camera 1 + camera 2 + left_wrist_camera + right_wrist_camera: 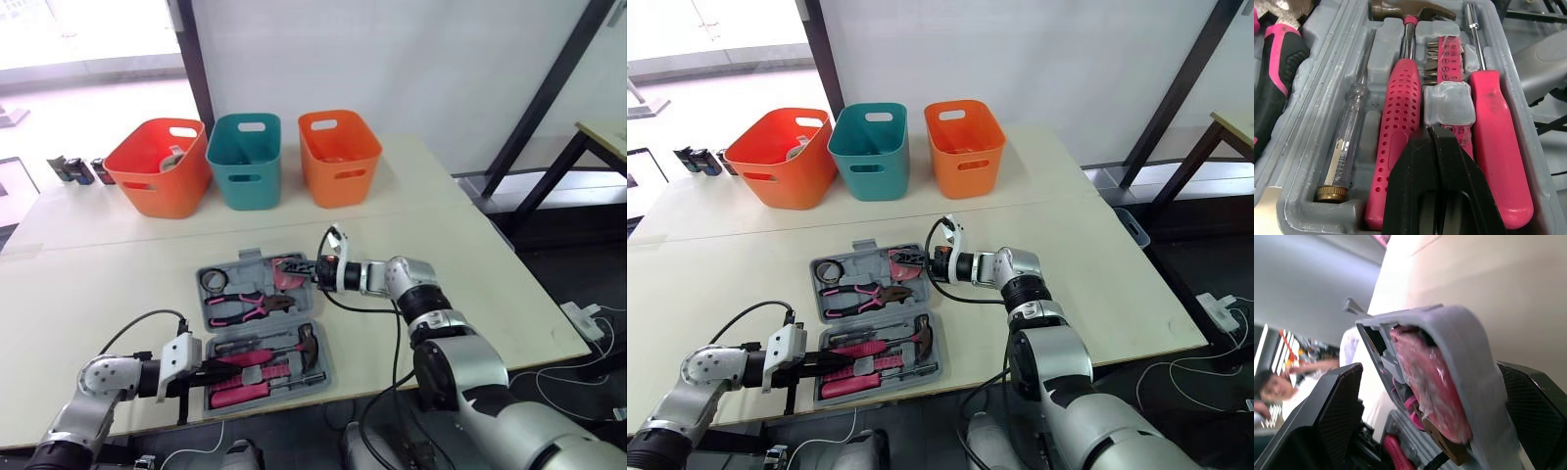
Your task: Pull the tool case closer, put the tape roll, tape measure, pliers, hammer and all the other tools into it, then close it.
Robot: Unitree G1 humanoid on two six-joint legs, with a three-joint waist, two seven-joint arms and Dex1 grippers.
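The open case (253, 258) lies near the front edge of the bench (88, 284), tools in its slots. The left claw (1433, 131), fingers pressed together and empty, sits just beside the hammer (1400, 98) handle. The right claw (306, 271) gapes wide astride the case's far right corner.

Grey tool case (1305, 117), pink-handled hammer (1400, 112)

Tool case (257, 331) on counter (98, 284), hammer (1400, 107) beside left end effector (1432, 134), pliers (245, 306) left of right end effector (300, 271), bins (243, 162) beyond
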